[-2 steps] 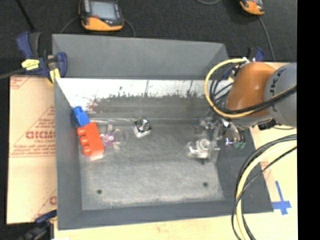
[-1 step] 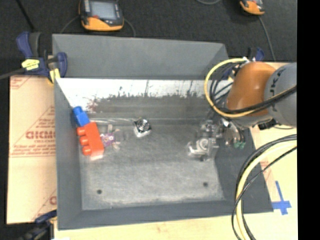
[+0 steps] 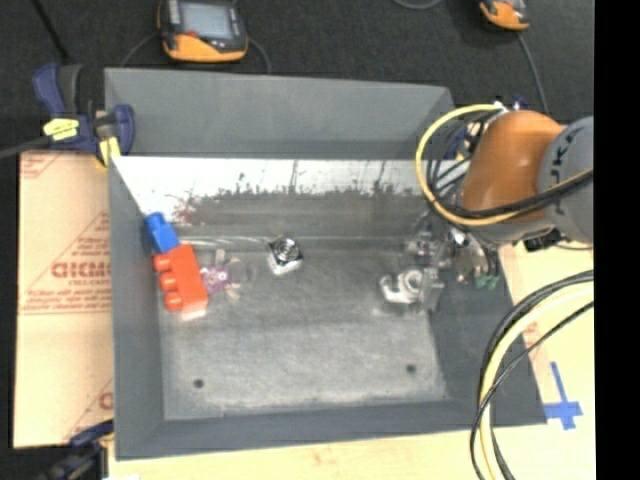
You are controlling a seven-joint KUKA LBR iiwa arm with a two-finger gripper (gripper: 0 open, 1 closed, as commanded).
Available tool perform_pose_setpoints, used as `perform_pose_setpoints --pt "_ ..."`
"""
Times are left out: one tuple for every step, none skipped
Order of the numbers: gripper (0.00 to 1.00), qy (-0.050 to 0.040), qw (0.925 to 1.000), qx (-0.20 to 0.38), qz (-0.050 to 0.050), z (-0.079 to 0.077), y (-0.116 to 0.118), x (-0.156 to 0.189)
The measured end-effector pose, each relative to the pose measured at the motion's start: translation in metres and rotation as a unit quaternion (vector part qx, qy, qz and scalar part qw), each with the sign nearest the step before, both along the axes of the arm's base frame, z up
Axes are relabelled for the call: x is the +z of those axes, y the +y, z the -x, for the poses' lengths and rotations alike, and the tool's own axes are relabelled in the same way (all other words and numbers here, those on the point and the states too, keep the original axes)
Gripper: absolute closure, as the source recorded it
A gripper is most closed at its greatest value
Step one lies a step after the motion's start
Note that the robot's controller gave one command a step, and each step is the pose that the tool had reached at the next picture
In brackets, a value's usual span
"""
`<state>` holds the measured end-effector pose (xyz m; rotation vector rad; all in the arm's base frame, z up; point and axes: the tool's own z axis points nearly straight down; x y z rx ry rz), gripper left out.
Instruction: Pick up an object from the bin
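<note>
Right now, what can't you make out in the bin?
- Pale thing beside the claw: camera view, too blurred to name; the claw overlaps its right edge.
- Shiny thing in the middle: camera view, too small to name.
- Purple bits beside the orange block: camera view, blurred.

The grey metal bin (image 3: pixel 300 358) has a pale back wall at 12 o'clock, flecked with dark streaks. At 9 o'clock lie a red-orange block (image 3: pixel 180 280), a blue piece (image 3: pixel 160 232) and a small purple-pink bit (image 3: pixel 219 278). Near the centre is a shiny silver object (image 3: pixel 285 254), and at 3 o'clock a whitish-silver piece (image 3: pixel 400 288) under the arm's orange cover (image 3: pixel 505 158) and yellow cables (image 3: pixel 430 168).
</note>
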<state>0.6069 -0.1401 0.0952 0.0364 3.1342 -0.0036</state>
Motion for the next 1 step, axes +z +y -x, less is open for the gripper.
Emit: perform_pose_setpoints --pt "1.0 -0.0032 1.0 -0.001 0.001 -0.0028 -0.0013 0.1106"
